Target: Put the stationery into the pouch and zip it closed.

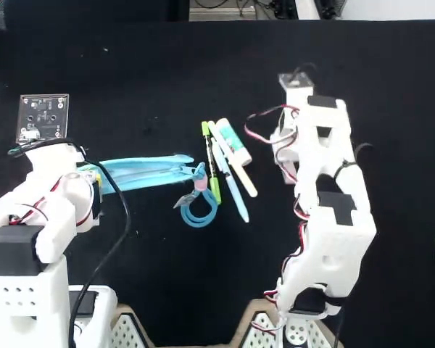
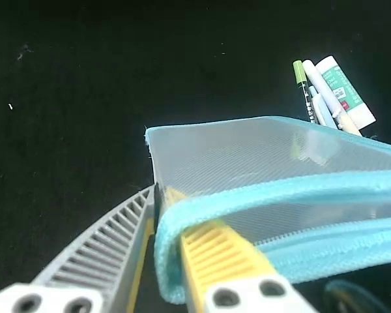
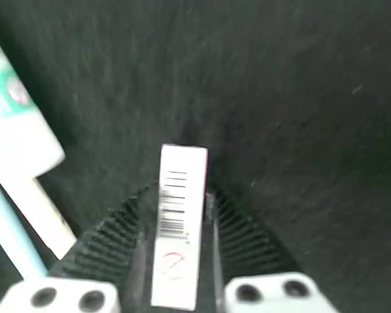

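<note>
Near the desk's left edge, the left end effector is clamped on the rim of the pouch, which stretches toward the desk's middle. The pens and glue stick lie loose just past it. Toward the far right, the right end effector grips a white block. The block should come in low at the pouch mouth, skirt the pens, and be released only once inside.

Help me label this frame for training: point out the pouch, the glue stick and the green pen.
pouch (image 2: 247,156): left wrist view, on its mesh side panel.
glue stick (image 1: 234,142): high view, on its white and green body.
green pen (image 2: 300,75): left wrist view, on its green end.
</note>
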`<action>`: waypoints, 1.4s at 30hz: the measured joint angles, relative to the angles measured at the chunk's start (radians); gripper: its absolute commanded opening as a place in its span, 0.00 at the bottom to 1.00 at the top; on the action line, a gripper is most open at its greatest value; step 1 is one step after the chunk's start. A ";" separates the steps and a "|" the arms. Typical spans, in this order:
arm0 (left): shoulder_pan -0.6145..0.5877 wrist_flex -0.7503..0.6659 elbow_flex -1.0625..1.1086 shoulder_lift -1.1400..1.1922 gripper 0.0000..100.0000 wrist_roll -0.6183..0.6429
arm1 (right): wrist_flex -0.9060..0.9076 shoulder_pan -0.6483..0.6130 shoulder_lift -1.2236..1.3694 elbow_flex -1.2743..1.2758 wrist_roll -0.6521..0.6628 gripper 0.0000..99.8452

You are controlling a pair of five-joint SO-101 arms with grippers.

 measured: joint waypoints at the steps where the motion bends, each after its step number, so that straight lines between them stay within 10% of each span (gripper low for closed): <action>1: 0.000 0.000 0.000 0.000 0.03 0.000 | -0.012 0.000 -0.014 0.035 0.014 0.13; 23: 0.000 0.000 0.000 0.000 0.03 0.000 | -0.049 -0.023 0.026 -0.021 0.037 0.13; 42: 0.000 0.000 0.000 0.000 0.03 0.000 | 0.310 -0.041 0.054 -0.308 0.037 0.01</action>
